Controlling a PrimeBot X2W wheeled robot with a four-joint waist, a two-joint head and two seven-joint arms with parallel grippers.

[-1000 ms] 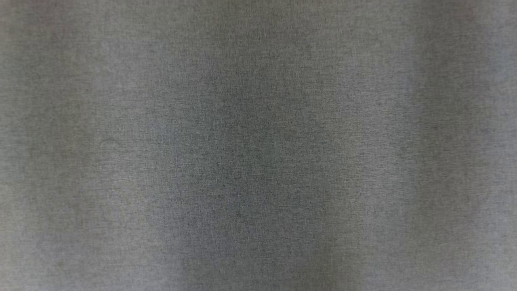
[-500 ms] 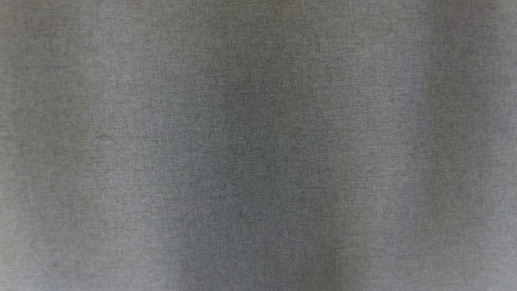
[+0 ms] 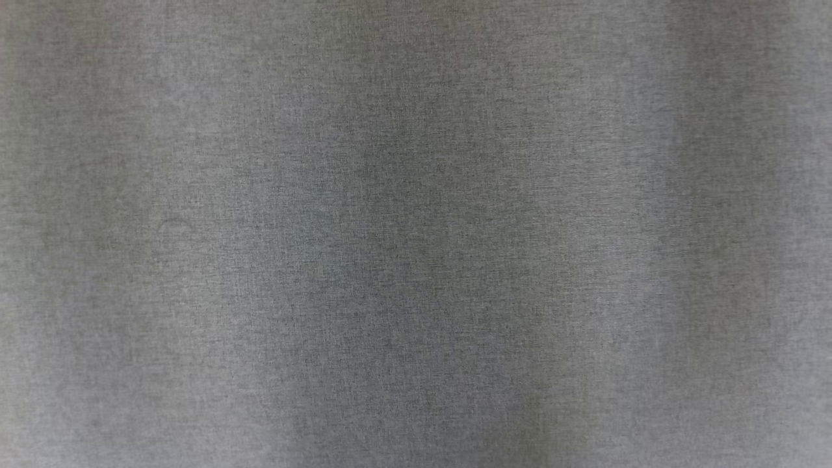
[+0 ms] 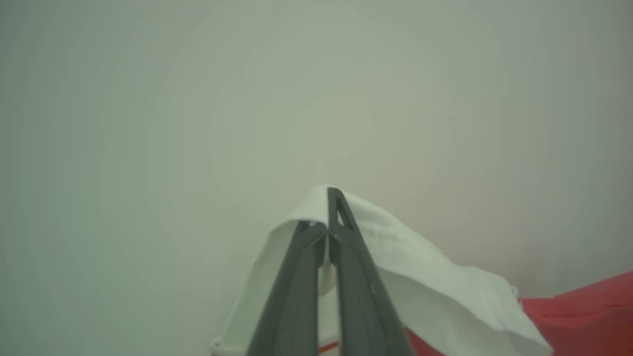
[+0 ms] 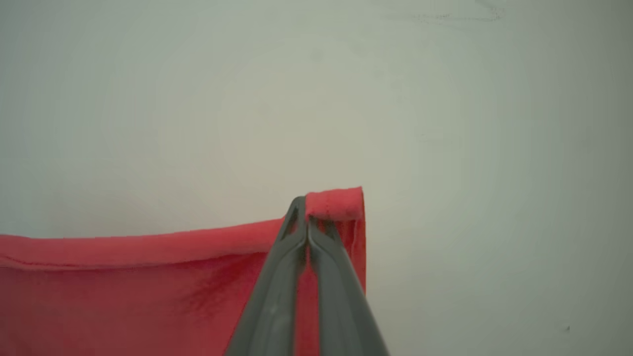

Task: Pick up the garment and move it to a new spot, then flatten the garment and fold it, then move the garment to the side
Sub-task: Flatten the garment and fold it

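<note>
Now, left end effector (image 4: pixel 320 211) and right end effector (image 5: pixel 306 213) clamped on garment (image 5: pixel 123 291), pale blank surface (image 5: pixel 445 123) behind

text: none readable | labels: none | numbers: none | signs: none

The garment (image 5: pixel 123 296) drapes over the tips of the left gripper (image 4: pixel 324 220) and right gripper (image 5: pixel 307 222), between their jaws.

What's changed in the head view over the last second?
Nothing visibly moved: the grey cloth sits close before the head camera as before, only its shading drifting slightly. The left claw and the right claw are shut on the garment.
</note>
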